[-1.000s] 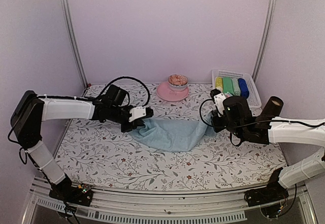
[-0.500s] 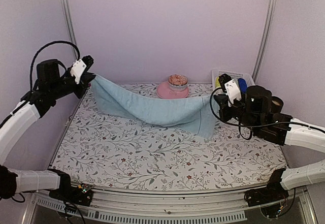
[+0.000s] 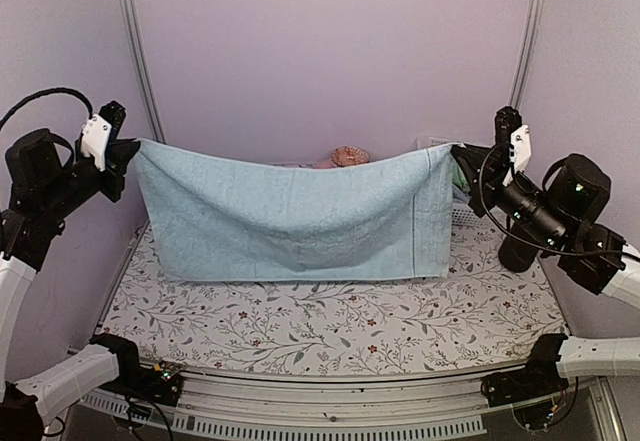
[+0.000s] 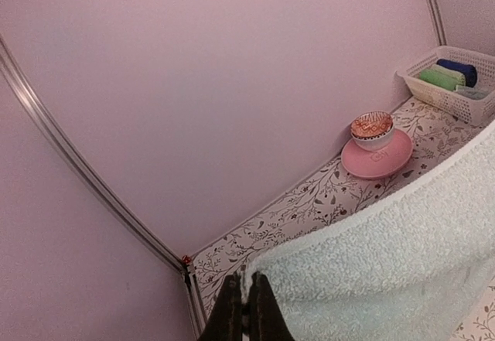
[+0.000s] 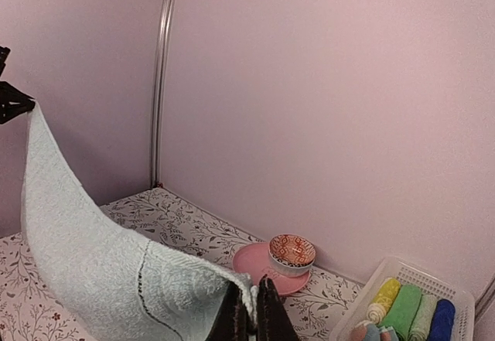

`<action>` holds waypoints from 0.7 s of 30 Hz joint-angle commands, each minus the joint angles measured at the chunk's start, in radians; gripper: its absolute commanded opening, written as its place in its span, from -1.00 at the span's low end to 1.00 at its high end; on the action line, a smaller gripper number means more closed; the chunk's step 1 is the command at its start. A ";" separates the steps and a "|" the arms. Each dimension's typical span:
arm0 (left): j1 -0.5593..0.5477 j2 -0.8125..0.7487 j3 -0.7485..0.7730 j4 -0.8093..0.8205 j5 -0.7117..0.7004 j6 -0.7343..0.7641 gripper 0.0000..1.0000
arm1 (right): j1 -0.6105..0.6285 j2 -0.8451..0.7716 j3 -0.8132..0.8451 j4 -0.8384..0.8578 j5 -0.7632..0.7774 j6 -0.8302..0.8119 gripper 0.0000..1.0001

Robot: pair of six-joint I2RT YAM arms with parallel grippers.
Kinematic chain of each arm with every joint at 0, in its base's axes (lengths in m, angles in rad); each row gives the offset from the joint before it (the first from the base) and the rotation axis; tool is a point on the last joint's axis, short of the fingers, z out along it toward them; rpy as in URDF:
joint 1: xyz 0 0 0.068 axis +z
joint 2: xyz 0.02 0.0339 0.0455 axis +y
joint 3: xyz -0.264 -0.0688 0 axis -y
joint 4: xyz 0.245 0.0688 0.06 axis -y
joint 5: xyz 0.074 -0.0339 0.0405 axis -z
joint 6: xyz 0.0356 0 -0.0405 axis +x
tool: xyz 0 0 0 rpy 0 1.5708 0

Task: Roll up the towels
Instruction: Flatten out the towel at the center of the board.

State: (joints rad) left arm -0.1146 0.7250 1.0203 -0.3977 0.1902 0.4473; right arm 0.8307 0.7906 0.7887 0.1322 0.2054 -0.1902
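One pale blue towel [image 3: 290, 221] hangs spread like a curtain over the surface [image 3: 330, 326]. The left pincer [image 3: 126, 147] at 9 o'clock and the right pincer [image 3: 458, 154] at 3 o'clock are each pressed together on a top corner. Behind it at 12 o'clock, one pink plate [image 4: 387, 161] carries one bowl [image 4: 372, 127]. At 2 o'clock, one white basket [image 5: 433, 284] holds four coloured rolls [image 5: 402, 308] in a row.

No legible text, label, brand, number or sign on anything in view
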 commanded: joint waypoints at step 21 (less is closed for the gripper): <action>0.067 1.211 0.210 0.378 -0.418 0.041 -1.00 | -0.307 1.377 0.806 -0.101 0.033 -0.058 -0.96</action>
State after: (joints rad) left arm -0.0574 1.8771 1.1545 -0.1551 -0.1680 0.4419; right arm 0.5514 2.0933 1.4715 0.0486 0.3019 -0.1967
